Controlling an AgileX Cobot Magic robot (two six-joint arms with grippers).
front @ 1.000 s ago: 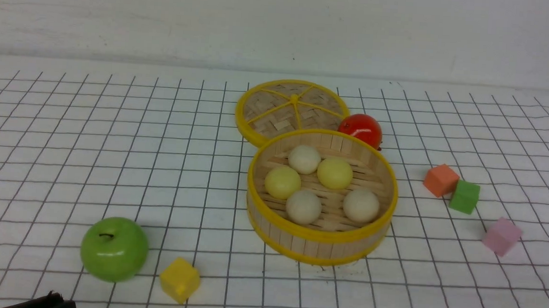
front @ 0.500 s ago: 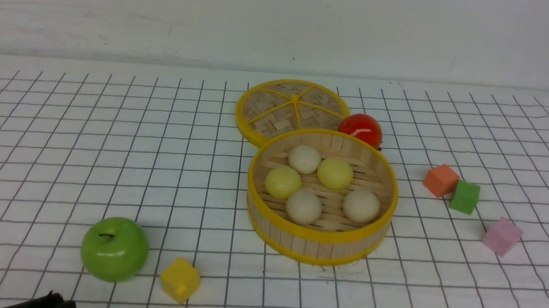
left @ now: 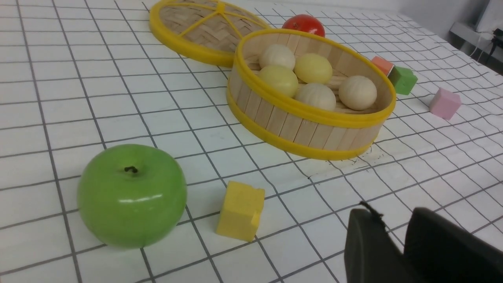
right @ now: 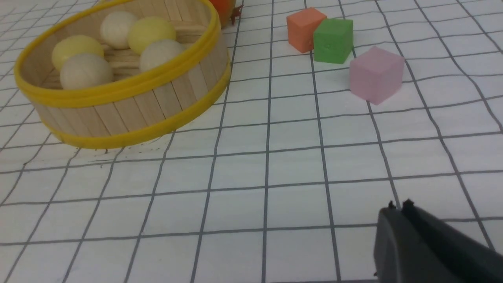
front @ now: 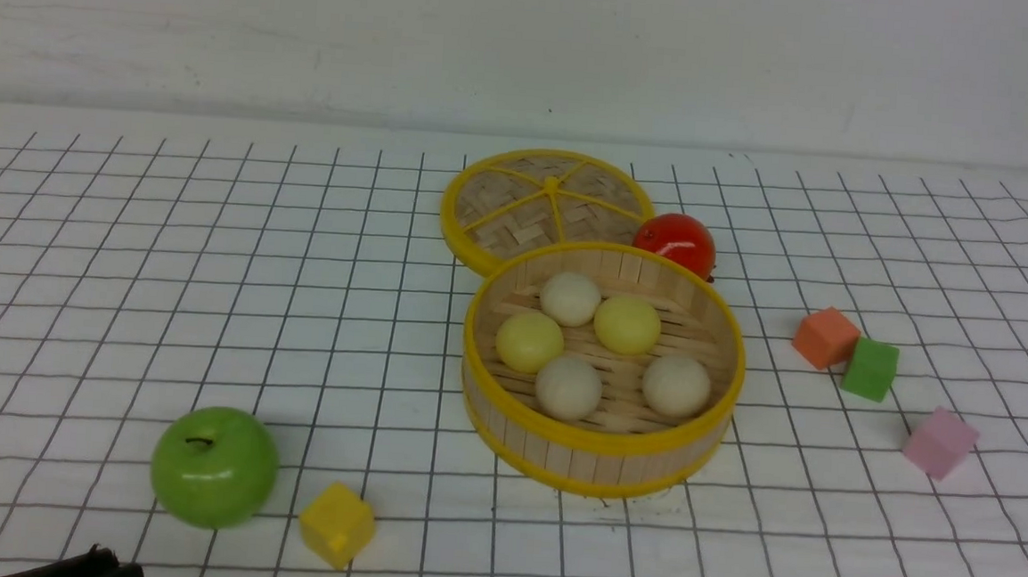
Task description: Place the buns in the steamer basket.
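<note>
All five buns (front: 574, 298) (front: 627, 324) (front: 529, 341) (front: 569, 386) (front: 676, 385) sit inside the steamer basket (front: 597, 459) on its slatted floor: three cream, two pale yellow. None left on the desk (front: 212, 261) as far as any view shows, so I'd call the loading step done.

Left pincer (left: 397, 239): fingers slightly parted, nothing between them, well above the desk near the yellow cube (front: 337, 524) and green apple (front: 214, 466), well apart from the basket. Right pincer (right: 399, 208): tips pressed together, holding nothing, over bare grid near the pink cube (right: 376, 74).

Next move, my read: nothing more to pick. Leave the basket alone and park both arms clear. Lid (front: 546, 203) lies flat behind the basket, partly overlapped by its rim; the task doesn't ask for it.
</note>
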